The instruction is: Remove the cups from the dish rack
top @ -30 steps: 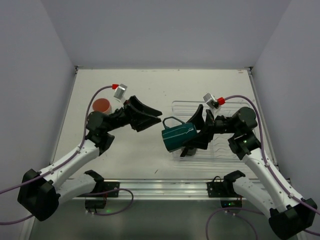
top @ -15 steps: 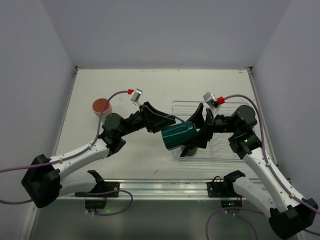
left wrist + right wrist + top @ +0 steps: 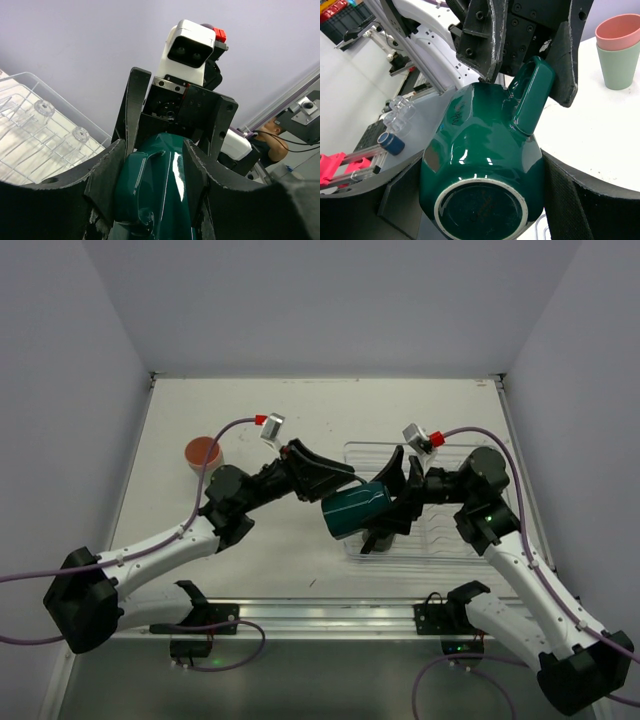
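Observation:
A dark teal handled mug (image 3: 352, 510) hangs on its side over the left end of the see-through dish rack (image 3: 452, 448). My right gripper (image 3: 385, 505) is shut on its body at the base end, one pad on each side (image 3: 480, 200). My left gripper (image 3: 335, 478) has come in from the left at the rim end. In the left wrist view (image 3: 152, 175) one pad lies against the handle (image 3: 131, 190) and the other against the mug's body. A pink tumbler (image 3: 203, 451) stands at the far left, nested in a pale green one (image 3: 617, 67).
The rack's ribbed dividers (image 3: 40, 135) and low wall lie under and right of the mug. The aluminium rail (image 3: 320, 615) with both arm bases runs along the near edge. White walls close in the table on three sides.
My left arm swung right from beside the pink tumbler to the mug, and its jaws narrowed around the handle. The right gripper kept its hold and the mug tilted slightly.

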